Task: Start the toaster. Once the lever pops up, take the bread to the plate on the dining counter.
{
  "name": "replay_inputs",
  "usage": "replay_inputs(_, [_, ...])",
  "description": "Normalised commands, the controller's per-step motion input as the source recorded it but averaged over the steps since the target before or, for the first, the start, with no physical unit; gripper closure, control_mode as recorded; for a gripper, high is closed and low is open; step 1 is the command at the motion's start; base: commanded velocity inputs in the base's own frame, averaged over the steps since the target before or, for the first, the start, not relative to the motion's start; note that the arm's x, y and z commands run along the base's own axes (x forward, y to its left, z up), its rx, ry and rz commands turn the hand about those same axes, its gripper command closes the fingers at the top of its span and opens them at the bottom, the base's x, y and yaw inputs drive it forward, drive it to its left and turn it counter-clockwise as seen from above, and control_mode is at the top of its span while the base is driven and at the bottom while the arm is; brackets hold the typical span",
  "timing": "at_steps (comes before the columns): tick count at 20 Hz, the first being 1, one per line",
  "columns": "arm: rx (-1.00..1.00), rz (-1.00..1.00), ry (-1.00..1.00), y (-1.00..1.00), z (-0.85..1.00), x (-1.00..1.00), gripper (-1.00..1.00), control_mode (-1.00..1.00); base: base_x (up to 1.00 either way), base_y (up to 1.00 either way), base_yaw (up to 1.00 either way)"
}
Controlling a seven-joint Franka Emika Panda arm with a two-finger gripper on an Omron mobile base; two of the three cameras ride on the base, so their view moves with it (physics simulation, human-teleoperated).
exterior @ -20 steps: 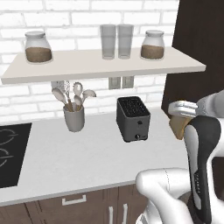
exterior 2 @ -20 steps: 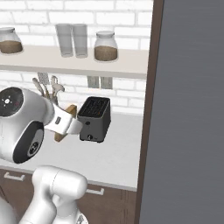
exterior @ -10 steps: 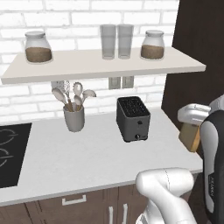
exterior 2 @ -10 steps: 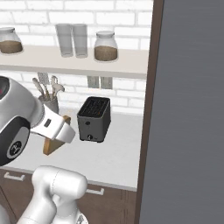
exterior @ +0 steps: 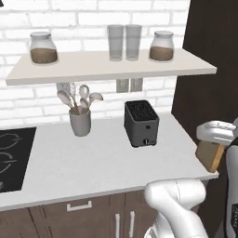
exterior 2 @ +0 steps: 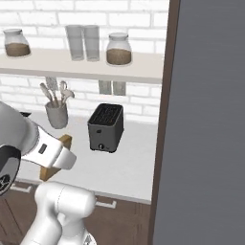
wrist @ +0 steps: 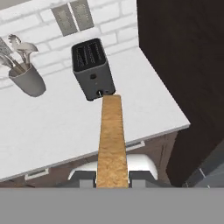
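The bread clamped in the gripper has a rough, grainy tan face with a darker matt crust, and beyond its tip the toaster looks like dark grey metal or plastic with a dull, smooth finish. The worktop under the hand is a smooth pale slab with a faint sheen, its cupboard fronts below in dark brown wood, and the tall panel to the hand's right is the same dark wood, matt. Farther off, the utensil pot looks like matt grey ceramic, the wall is white-painted brick, and the tumblers and jars on the shelf are clear, glossy glass.
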Motion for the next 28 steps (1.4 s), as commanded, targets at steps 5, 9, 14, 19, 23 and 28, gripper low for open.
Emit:
replay_inputs(5, [0.00,0.00,0.00,0.00,0.00,0.00,1.00,1.00,-0.95,0.16,0.60])
replay_inputs(9, [0.00,0.00,0.00,0.00,0.00,0.00,1.00,1.00,-0.33,0.17,0.98])
replay_inputs(14, [0.00,0.00,0.00,0.00,0.00,0.00,1.00,1.00,-0.09,0.00,1.00])
replay_inputs(19, [0.00,0.00,0.00,0.00,0.00,0.00,1.00,1.00,-0.07,0.00,1.00])
replay_inputs(23, [0.00,0.00,0.00,0.00,0.00,0.00,1.00,1.00,-0.07,0.00,1.00])
replay_inputs(28, [0.00,0.00,0.00,0.00,0.00,0.00,1.00,1.00,-0.07,0.00,1.00])
